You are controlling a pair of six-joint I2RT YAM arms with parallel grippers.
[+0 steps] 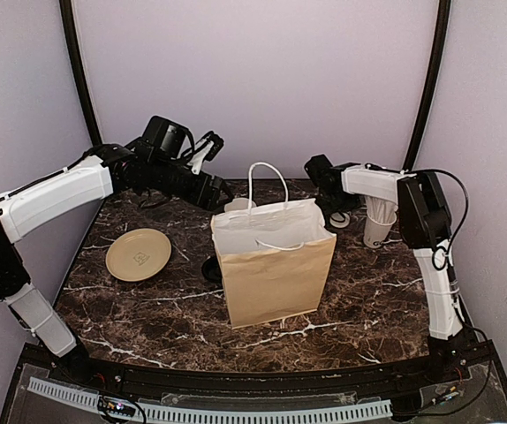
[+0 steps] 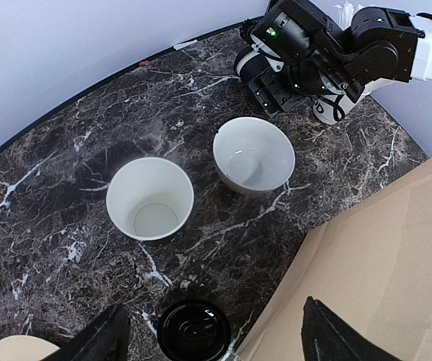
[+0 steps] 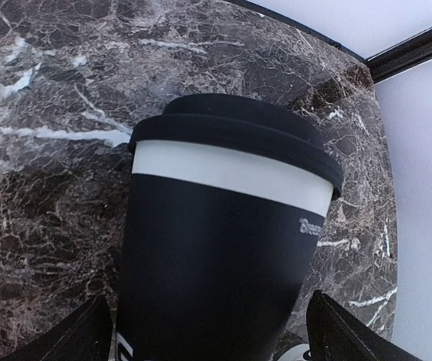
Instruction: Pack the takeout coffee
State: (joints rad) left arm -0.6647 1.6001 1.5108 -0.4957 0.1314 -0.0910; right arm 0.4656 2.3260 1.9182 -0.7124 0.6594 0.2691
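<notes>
Barely begun, by the look of it. No cup visible in the bag [image 1: 276, 265], centre of top view. Lidded cup [image 3: 223, 248] on its side at upper right there, between wide jaws of the right gripper [image 3: 210, 327]; gripped or free, cannot tell. Open cup [image 2: 150, 198] left of centre in left-wrist view, lid [image 2: 194, 329] loose at bottom edge. Left gripper [image 2: 216, 335] spread, empty. Remaining: lidding, then bagging both.
</notes>
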